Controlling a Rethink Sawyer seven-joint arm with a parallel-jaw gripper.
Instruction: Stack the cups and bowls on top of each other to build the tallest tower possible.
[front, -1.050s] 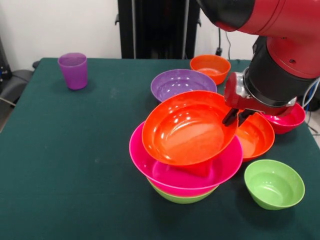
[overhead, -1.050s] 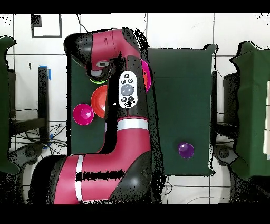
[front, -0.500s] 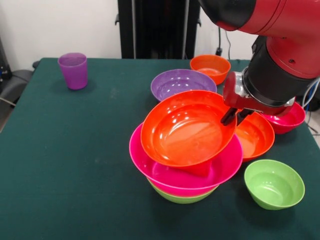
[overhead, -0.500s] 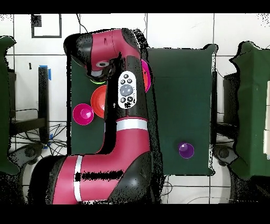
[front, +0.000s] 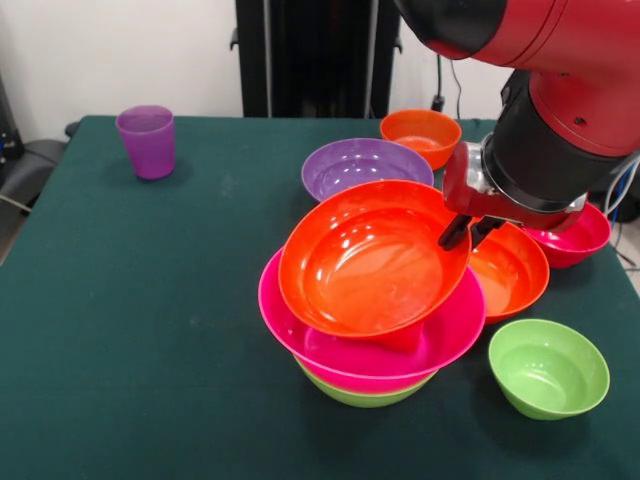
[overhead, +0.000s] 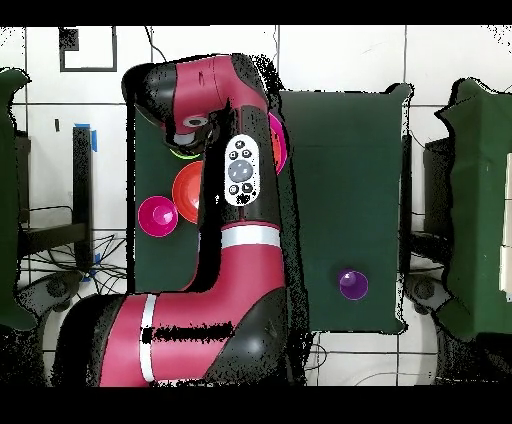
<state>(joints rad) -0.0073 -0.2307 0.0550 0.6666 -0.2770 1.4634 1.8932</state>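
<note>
Gripper (front: 462, 232) fingers are pinched on the right rim of the tilted orange bowl (front: 370, 260); released unlevel, it may be tipped off the tower (front: 375, 345).

The table (front: 150, 300) is covered in dark green cloth. On it, the pile (front: 370, 290) shows three colours: a lime green bowl lowest, a hot pink bowl over it, a glossy orange bowl on top. Nearby sit a purple bowl (front: 365, 165), a small orange bowl (front: 420, 133), another orange bowl (front: 515, 272), a red-pink bowl (front: 572, 238) and a lime green bowl (front: 548, 367). The cup (front: 146, 141) is translucent purple. The arm (front: 560, 90) is red and black, with a white band in the overhead view.
</note>
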